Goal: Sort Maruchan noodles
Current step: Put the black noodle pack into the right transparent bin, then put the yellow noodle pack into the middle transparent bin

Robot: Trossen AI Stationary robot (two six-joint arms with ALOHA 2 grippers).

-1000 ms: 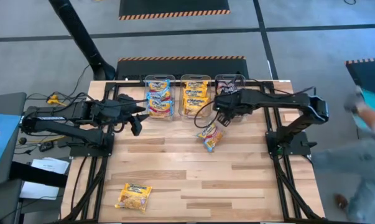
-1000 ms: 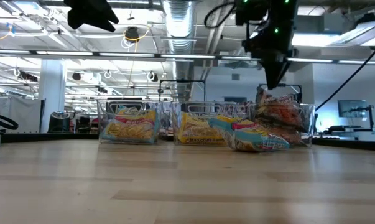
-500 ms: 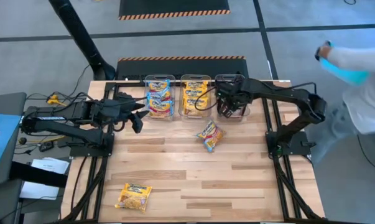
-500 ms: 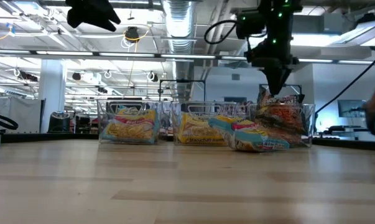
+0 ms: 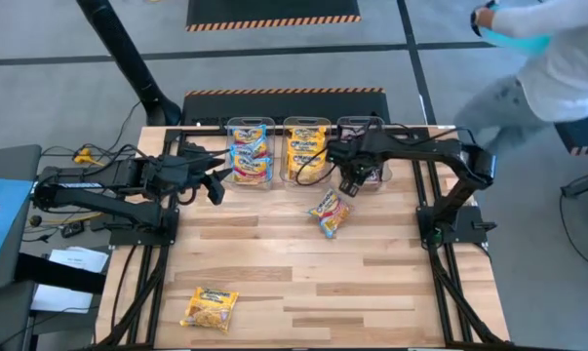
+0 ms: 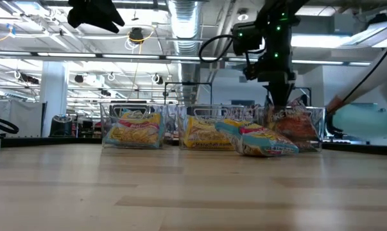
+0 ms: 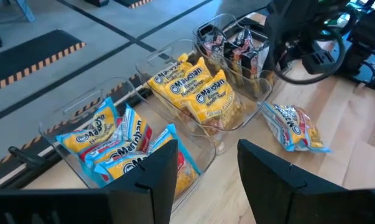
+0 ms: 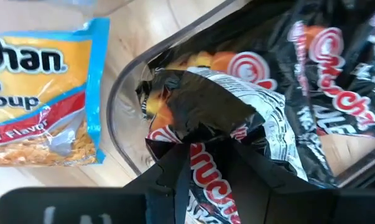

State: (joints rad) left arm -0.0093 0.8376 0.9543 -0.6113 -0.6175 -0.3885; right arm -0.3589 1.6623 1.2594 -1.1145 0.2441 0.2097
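Observation:
Three clear bins stand in a row at the table's far edge. The left bin (image 5: 251,151) holds blue-pink packets, the middle bin (image 5: 306,148) yellow ones, and the right bin (image 5: 367,136) dark ones (image 8: 336,56). My right gripper (image 5: 350,181) points down over the right bin's near end, shut on a dark maroon-black packet (image 8: 206,106). A blue-edged packet (image 5: 330,213) lies flat on the table just in front of the bins. A yellow packet (image 5: 210,307) lies near the front left. My left gripper (image 7: 206,149) hovers open and empty left of the bins. My right gripper pinches the dark packet between its two fingers (image 8: 168,171), on the wrapper's crumpled part (image 8: 206,155). The fingers come from above, pointing down. The packet hangs below them, and its creased lower end (image 8: 199,93) sits just inside the right bin's near rim (image 8: 122,112).
A person (image 5: 542,58) moves beyond the table's far right corner; a teal thing in their hand shows to the right of the right bin. The right arm's link (image 5: 420,151) stretches over the table's far right. Bare wood lies in the middle and near right of the table (image 5: 372,292).
My right gripper stayed over the right bin's near end. It has sunk and turned at the wrist, and the dark packet has gone down with it toward the bin. The person has walked along the table's far right.

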